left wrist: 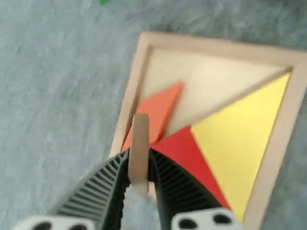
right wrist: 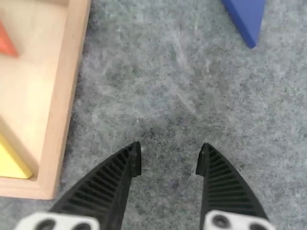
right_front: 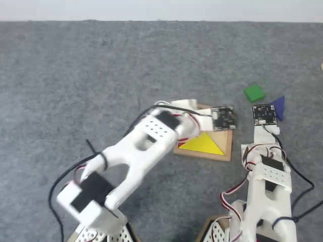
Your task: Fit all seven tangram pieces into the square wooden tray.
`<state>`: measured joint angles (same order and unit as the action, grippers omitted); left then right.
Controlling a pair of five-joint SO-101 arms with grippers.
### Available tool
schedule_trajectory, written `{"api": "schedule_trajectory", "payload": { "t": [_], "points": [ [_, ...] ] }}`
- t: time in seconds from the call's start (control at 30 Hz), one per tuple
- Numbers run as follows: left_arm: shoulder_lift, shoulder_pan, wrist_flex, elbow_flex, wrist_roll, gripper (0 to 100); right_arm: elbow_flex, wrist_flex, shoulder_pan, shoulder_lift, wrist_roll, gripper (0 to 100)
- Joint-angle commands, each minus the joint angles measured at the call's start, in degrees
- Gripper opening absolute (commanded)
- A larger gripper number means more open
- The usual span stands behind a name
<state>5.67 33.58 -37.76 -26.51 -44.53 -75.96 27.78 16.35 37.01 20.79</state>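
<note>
The square wooden tray [left wrist: 283, 139] lies on grey carpet and holds a yellow triangle [left wrist: 240, 143], a red piece [left wrist: 187, 153] and an orange piece [left wrist: 160, 108]. My left gripper [left wrist: 139, 167] hangs over the tray's corner by the red and orange pieces, shut on a thin tan piece [left wrist: 140, 136] held edge-on. In the high view the left arm [right_front: 146, 143] covers part of the tray [right_front: 228, 143]. My right gripper [right wrist: 169, 160] stands open over bare carpet between the tray's side [right wrist: 62, 110] and a blue triangle [right wrist: 245, 17].
A green square [right_front: 254, 93] and the blue triangle [right_front: 279, 107] lie on the carpet beyond the right arm [right_front: 266, 174]. Open carpet spreads to the left of the tray and far behind it.
</note>
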Motion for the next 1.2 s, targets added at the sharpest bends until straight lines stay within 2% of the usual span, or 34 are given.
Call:
{"api": "schedule_trajectory", "payload": {
  "t": [0.0, 0.23, 0.47, 0.63, 0.9, 1.17],
  "points": [
    [3.69, 2.29, 4.22, 5.05, -0.62, 3, 0.79, -1.01, -0.13, 1.54, 0.35, 19.7],
    [13.45, 2.2, 5.1, 11.21, -0.53, 6, 1.76, -0.75, 3.38, 1.71, -2.55, 19.6],
    [14.15, 2.2, 4.84, 11.38, -0.53, 9, 2.02, -0.66, 3.56, 1.54, -2.81, 19.6],
    [12.4, 2.11, 2.2, 9.98, -0.7, 11, 2.02, -0.75, 3.56, 1.54, -2.81, 19.6],
    [1.76, 2.55, 1.67, 1.8, -2.55, 11, 2.02, -0.92, 3.56, 1.54, -2.9, 19.6],
    [0.7, 2.46, 1.93, 0.31, -2.29, 10, 2.02, -0.92, 3.47, 1.54, -2.9, 19.6]
  ]
}}
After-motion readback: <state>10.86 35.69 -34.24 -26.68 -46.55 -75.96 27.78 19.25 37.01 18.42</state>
